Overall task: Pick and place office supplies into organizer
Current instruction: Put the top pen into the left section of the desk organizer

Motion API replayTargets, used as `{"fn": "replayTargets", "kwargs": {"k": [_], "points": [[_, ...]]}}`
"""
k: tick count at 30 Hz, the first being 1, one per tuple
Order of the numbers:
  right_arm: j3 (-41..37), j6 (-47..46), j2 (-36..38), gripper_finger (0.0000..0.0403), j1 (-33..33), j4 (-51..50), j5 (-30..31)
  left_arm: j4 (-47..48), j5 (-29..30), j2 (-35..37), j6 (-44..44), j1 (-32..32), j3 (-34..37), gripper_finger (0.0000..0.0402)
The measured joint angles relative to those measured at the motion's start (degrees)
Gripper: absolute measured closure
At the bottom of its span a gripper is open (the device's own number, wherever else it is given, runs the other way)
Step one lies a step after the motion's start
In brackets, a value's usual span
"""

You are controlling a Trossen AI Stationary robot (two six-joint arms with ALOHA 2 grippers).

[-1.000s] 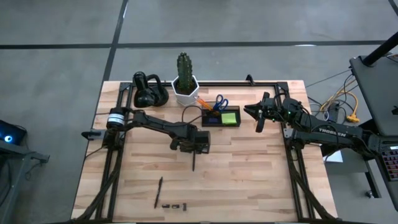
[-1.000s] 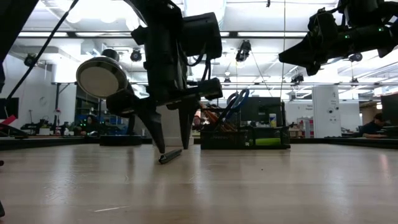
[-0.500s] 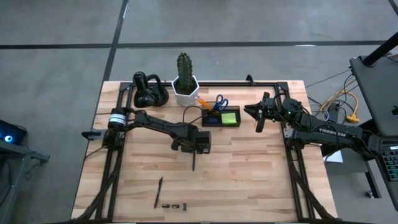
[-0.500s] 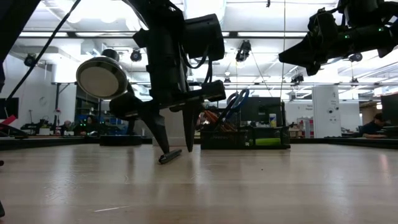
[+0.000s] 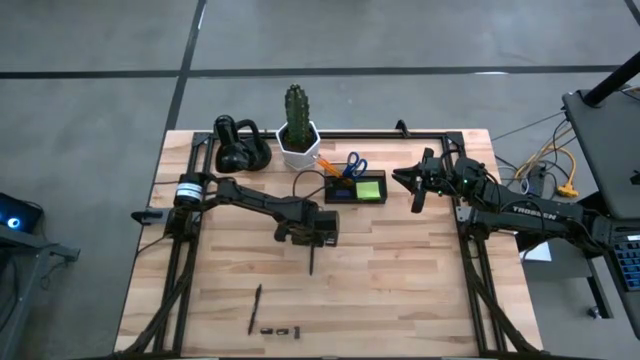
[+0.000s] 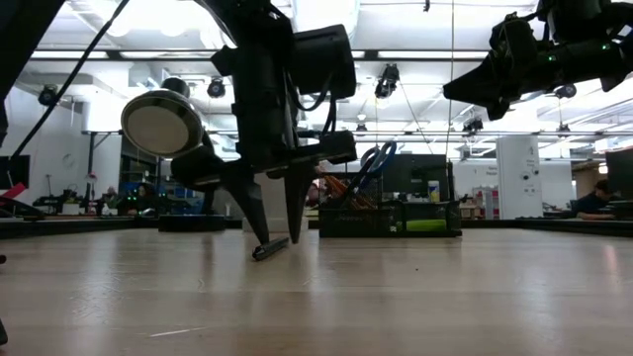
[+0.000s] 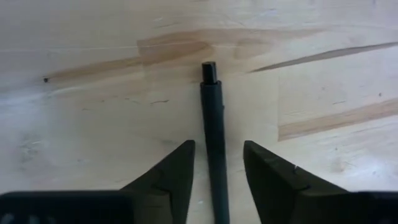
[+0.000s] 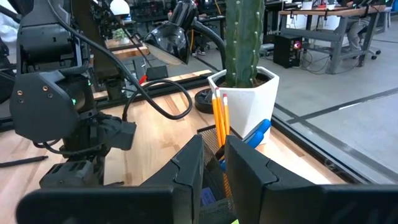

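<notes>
A dark pen (image 5: 312,262) lies flat on the wooden table, seen close in the left wrist view as pen (image 7: 215,143). My left gripper (image 5: 312,243) stands over its far end, open, with one finger on each side of the pen and a small gap to both (image 6: 277,239). The organizer (image 5: 355,188) holds blue-handled scissors (image 5: 356,165), orange pencils (image 5: 330,167), a lime-green pad (image 5: 370,188) and a blue block (image 5: 340,194). My right gripper (image 5: 400,179) hangs raised just right of the organizer, with its fingers nearly together on nothing (image 8: 214,162).
A second dark pen (image 5: 256,308) and tiny black clips (image 5: 280,329) lie near the table's near edge. The white cactus pot (image 5: 297,142) and a black rounded gadget (image 5: 240,147) stand at the far edge, left of the organizer. Bare wood lies between the pens and the right side.
In the low view my left gripper's fingers have drawn slightly closer together around the pen over the last half second. The pen has stayed where it lay.
</notes>
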State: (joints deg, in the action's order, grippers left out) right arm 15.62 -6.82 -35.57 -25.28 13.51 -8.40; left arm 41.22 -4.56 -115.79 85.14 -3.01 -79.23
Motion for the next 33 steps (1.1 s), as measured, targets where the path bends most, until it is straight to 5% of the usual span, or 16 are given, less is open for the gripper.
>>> {"fn": "replayTargets", "kwargs": {"k": [11,33], "points": [[0.0,1.5,0.0,0.0346,0.0,0.4,0.0,0.7,0.0,0.0,-2.4,0.0,0.1,0.0387],[0.0,2.5,0.0,0.0346,0.0,0.4,1.1,-0.4,-2.2,3.2,-20.5,0.3,-0.1,0.0392]]}}
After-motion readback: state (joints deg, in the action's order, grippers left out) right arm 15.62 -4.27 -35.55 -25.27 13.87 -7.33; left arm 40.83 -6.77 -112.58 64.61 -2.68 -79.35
